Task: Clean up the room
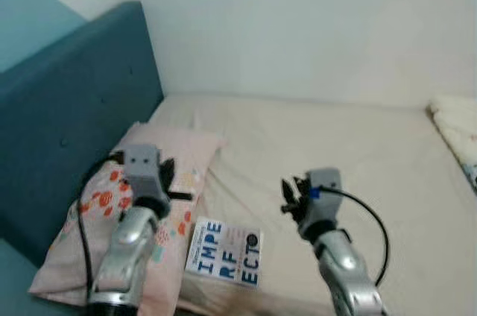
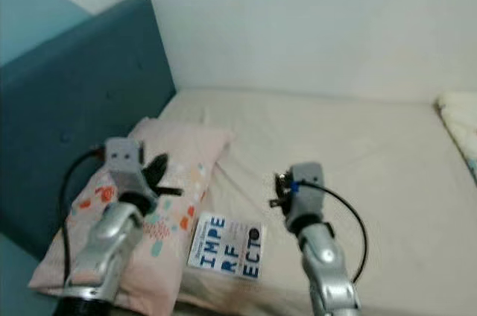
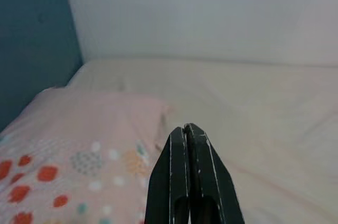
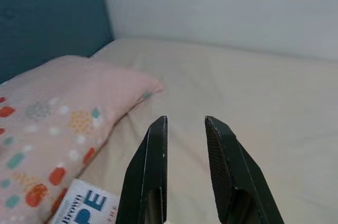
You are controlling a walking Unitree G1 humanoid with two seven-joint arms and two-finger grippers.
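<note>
Book (image 1: 224,252) lies flat on the bed (image 1: 358,152), its edge against the pillow (image 1: 127,212). Right claw (image 4: 185,150) hovers at the book's 2 o'clock, narrowly parted, empty. Left claw (image 3: 186,145) over pillow at 10 o'clock, fingers pressed together, empty.

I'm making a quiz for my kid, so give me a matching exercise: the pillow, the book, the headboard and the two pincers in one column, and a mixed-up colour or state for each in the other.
Column one:
1. pillow
2. book
3. headboard
4. left pincer
5. right pincer

Column two:
A. open, nothing between its fingers
B. teal blue
C. pink with coloured spots
D. shut, holding nothing
E. white cover with big blue letters, lying flat on the bed

Pairs: 1-C, 2-E, 3-B, 4-D, 5-A
</note>
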